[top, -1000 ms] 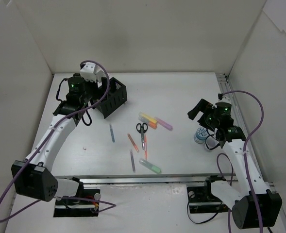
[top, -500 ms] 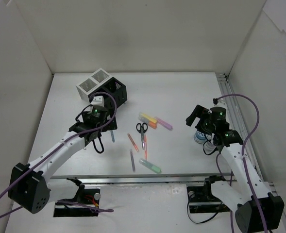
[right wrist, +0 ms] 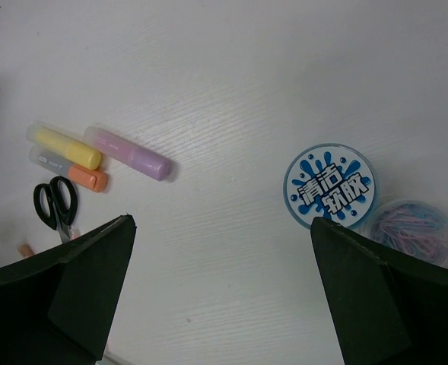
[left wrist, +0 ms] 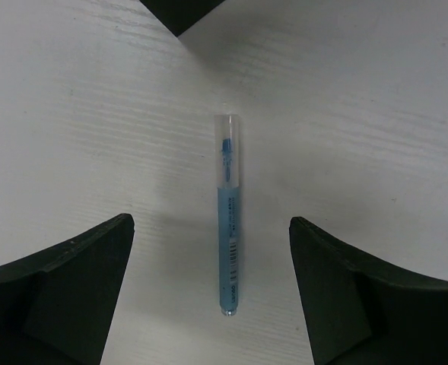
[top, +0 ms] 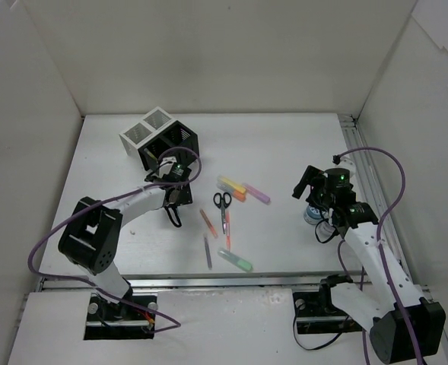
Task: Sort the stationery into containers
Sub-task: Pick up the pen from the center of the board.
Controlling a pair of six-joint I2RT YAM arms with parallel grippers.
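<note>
Sorting looks barely begun: scissors (top: 222,201), highlighters (top: 243,188) and pens (top: 208,223) lie loose on the table (top: 284,144), just one visibly in the mesh cups (top: 163,137). Left hand (left wrist: 208,224), spread, straddles the blue pen (left wrist: 230,228); right hand (right wrist: 222,224) is spread and empty.

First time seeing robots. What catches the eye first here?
The left gripper, open, hangs right over a blue-grey pen lying flat. Mid-table, black-handled scissors and bright highlighters lie scattered, with the mesh cups at the far left.
</note>
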